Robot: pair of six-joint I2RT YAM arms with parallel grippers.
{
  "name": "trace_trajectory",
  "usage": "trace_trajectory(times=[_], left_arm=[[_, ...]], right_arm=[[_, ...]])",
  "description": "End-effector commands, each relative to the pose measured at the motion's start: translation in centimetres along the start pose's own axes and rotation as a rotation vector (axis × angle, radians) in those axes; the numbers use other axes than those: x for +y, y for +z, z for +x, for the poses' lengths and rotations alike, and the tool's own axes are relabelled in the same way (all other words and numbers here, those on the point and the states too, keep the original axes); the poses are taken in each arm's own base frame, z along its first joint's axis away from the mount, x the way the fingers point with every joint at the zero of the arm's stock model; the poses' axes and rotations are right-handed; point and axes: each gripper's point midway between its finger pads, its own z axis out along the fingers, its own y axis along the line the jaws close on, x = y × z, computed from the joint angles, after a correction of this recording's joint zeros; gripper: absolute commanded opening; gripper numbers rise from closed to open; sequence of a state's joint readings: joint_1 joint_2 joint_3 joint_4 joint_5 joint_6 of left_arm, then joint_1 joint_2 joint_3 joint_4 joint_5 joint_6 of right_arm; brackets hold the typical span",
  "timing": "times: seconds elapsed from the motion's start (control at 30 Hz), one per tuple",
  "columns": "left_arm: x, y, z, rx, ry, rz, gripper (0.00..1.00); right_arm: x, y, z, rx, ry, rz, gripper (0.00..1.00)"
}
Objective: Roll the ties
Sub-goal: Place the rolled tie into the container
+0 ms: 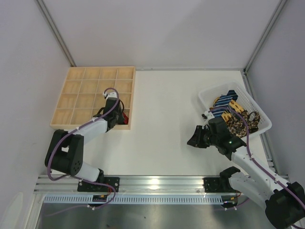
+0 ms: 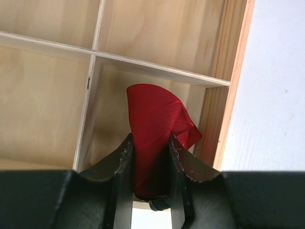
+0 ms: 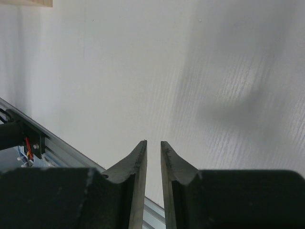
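Pinching the rolled red tie (image 2: pixel 155 129), the left gripper (image 2: pixel 150 157) has its fingers pressed against both sides, right over the tray's (image 1: pixel 71 102) near-right compartment, tray wall just beside. Right gripper (image 3: pixel 153 152) hangs over bare table (image 1: pixel 162 119), jaws a narrow slit apart, holding nothing. Other ties (image 1: pixel 233 112) sit heaped in the basket (image 1: pixel 209 95), right of the tray.

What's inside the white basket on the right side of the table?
The white basket holds a heap of ties: a navy striped tie, a mustard yellow tie and a brown-black speckled tie. The right arm covers the basket's near side, so anything underneath is hidden.
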State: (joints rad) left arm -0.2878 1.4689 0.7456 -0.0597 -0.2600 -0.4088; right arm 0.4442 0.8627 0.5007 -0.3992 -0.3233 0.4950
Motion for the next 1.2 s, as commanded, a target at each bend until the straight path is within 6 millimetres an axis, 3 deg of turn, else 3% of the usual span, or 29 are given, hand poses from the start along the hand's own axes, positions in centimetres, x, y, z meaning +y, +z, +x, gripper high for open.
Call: trace_trajectory(times=[0.0, 0.3, 0.4, 0.43, 0.6, 0.7, 1.17], left_arm=[[0.3, 0.2, -0.7, 0.013, 0.049, -0.039, 0.00], [0.2, 0.6, -0.3, 0.050, 0.069, -0.060, 0.02], [0.3, 0.9, 0.1, 0.080, 0.082, -0.066, 0.09], [0.3, 0.9, 0.3, 0.086, 0.084, -0.066, 0.17], [0.3, 1.0, 1.0, 0.103, 0.072, -0.060, 0.22], [0.3, 1.0, 1.3, 0.107, 0.066, -0.058, 0.38], [0.5, 0.5, 1.6, 0.104, 0.062, -0.054, 0.61]], right_arm=[[1.4, -0.6, -1.3, -0.032, -0.044, -0.043, 0.23], [1.3, -0.6, -1.2, -0.031, -0.046, -0.043, 0.23], [1.3, -0.6, -1.2, -0.031, -0.044, -0.043, 0.23], [1.4, -0.6, -1.2, -0.032, -0.045, -0.045, 0.23], [1.4, -0.5, -1.2, -0.029, -0.045, -0.047, 0.23], [1.4, -0.5, -1.2, -0.030, -0.045, -0.047, 0.23], [1.3, -0.4, -1.0, -0.024, -0.043, -0.050, 0.23]])
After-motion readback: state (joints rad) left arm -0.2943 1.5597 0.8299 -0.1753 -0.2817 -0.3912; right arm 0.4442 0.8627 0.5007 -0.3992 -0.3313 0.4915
